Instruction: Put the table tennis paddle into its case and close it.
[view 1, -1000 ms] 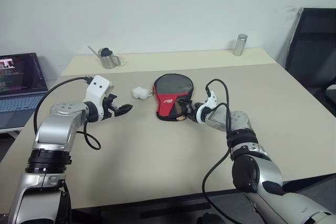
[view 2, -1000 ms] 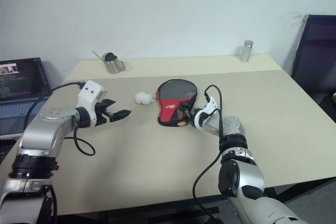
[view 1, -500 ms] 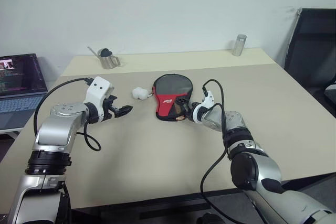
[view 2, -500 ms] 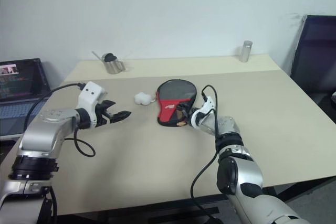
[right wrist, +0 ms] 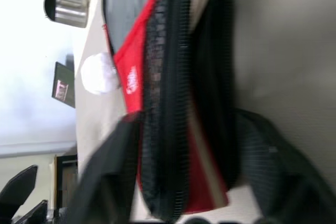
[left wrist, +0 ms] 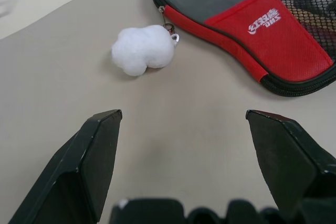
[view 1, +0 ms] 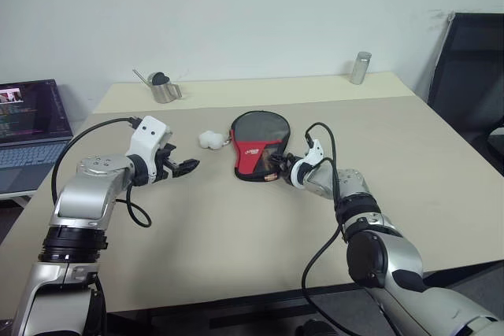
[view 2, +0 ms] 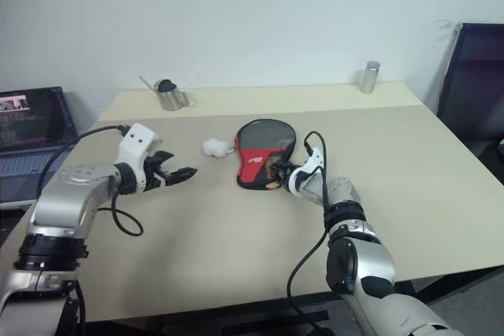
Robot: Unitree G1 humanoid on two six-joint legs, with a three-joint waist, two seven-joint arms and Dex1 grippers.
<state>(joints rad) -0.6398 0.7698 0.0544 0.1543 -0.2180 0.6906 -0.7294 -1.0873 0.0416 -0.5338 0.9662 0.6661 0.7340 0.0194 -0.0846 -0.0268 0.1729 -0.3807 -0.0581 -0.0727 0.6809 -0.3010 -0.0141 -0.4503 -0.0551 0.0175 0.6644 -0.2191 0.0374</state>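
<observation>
case (view 1: 256, 145) flat mid-table, round end far, white fluffy charm (view 1: 209, 138) clipped at its left | right gripper (view 1: 278, 168) at case's near narrow end, fingers closing around the zip edge (blurred wrist view, not yet gripping) | paddle: pale handle tip peeks there | left gripper (left wrist: 184, 145) jaws wide, empty, left of case

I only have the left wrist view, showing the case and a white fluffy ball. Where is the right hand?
Observer: The right hand is at the narrow handle end of the case, low over the table.
Operator: Is the zip closed there?
Observer: No, the right wrist view shows the zip gaping along that edge.
Operator: Anything else on the table?
Observer: A metal cup and a metal cylinder stand at its far edge.
</observation>
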